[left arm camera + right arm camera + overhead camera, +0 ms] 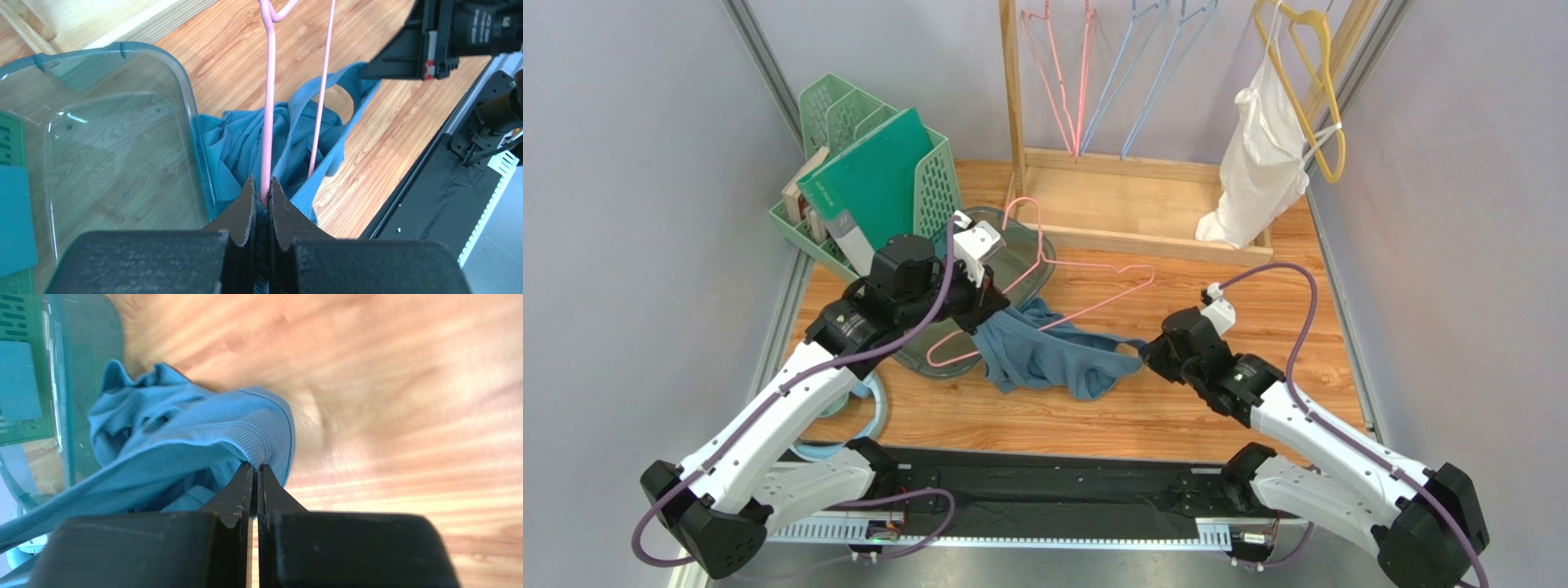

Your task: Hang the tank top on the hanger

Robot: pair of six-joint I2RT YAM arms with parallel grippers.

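Tank top (1063, 358): mid-tabletop, toward the near edge. It looks soft, light and crumply. Your right gripper (255, 468) pinches its banded edge, and your left gripper (262, 187) clamps the hanger (268, 92) wire. Best grip is probably the straps.

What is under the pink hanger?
Under the hanger: the bunched tank top at its near end, the clear tub at its hook end. Folds hide whether a strap is threaded over the wire.
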